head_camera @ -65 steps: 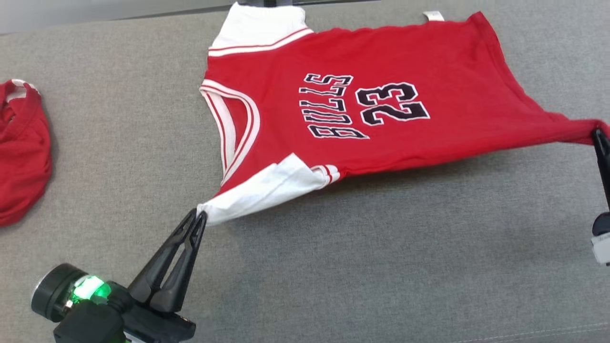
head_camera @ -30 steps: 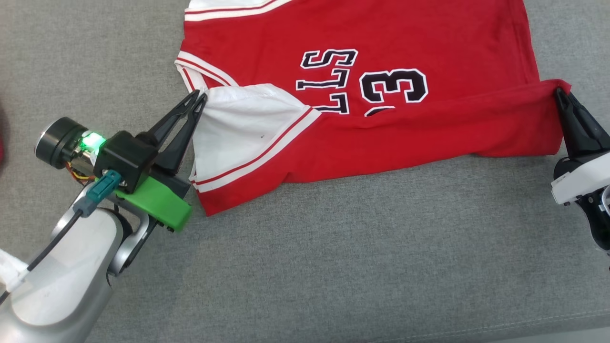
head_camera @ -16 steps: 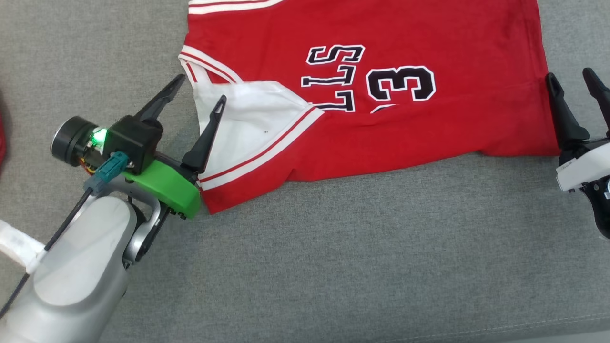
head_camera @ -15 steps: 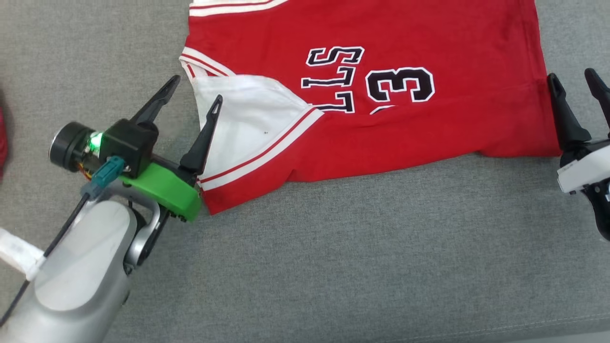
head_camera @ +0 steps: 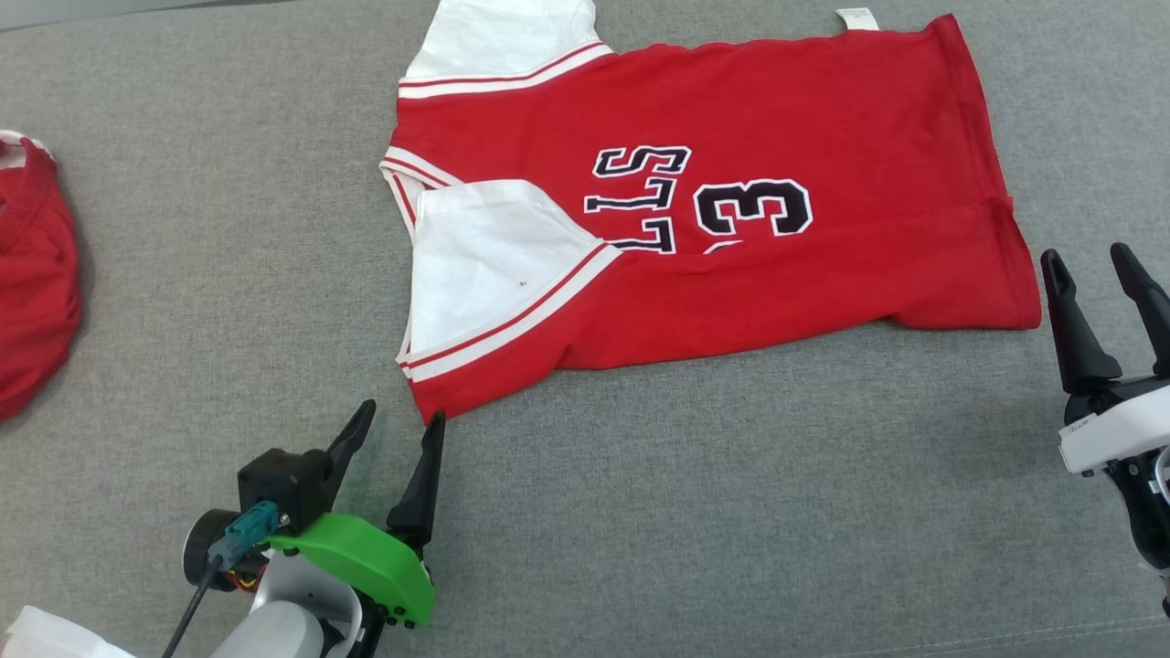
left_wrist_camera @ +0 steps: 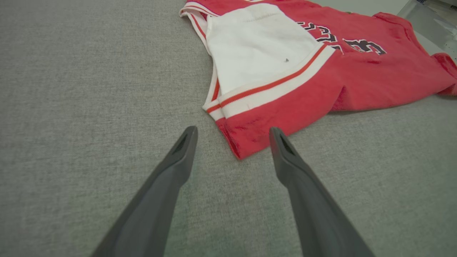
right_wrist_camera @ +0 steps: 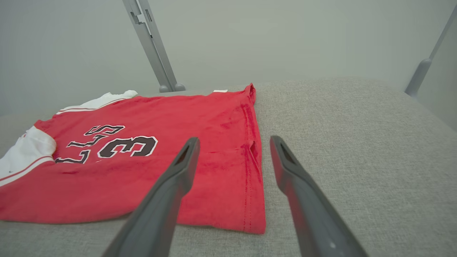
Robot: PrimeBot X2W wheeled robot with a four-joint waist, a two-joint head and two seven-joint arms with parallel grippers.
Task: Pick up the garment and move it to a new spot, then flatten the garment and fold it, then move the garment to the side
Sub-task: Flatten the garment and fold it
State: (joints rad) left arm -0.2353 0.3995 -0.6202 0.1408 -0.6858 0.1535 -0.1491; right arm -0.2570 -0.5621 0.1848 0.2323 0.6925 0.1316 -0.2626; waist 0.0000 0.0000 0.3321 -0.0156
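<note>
The garment (head_camera: 777, 128) is a red jersey with white sleeves and black lettering, lying on the grey surface with its near long edge folded up over the lettering. Its white sleeve (head_camera: 484, 256) lies folded on top at the left. My left gripper (head_camera: 396, 419) is open, just short of the jersey's near-left corner (left_wrist_camera: 239, 142), touching nothing. My right gripper (head_camera: 1092, 258) is open too, a little to the right of the jersey's right hem (right_wrist_camera: 250, 171), fingers empty. The garment (right_wrist_camera: 150, 164) lies flat in the right wrist view.
Another red cloth (head_camera: 37, 274) lies bunched at the far left of the grey fabric surface (head_camera: 731, 512). Grey frame posts (right_wrist_camera: 151, 43) stand behind the surface's far edge. A seam runs along the near edge at the lower right.
Both grippers opened, let go of the jersey's folded edge and moved lower. The fold now rests on the garment. The head view also shifted.
</note>
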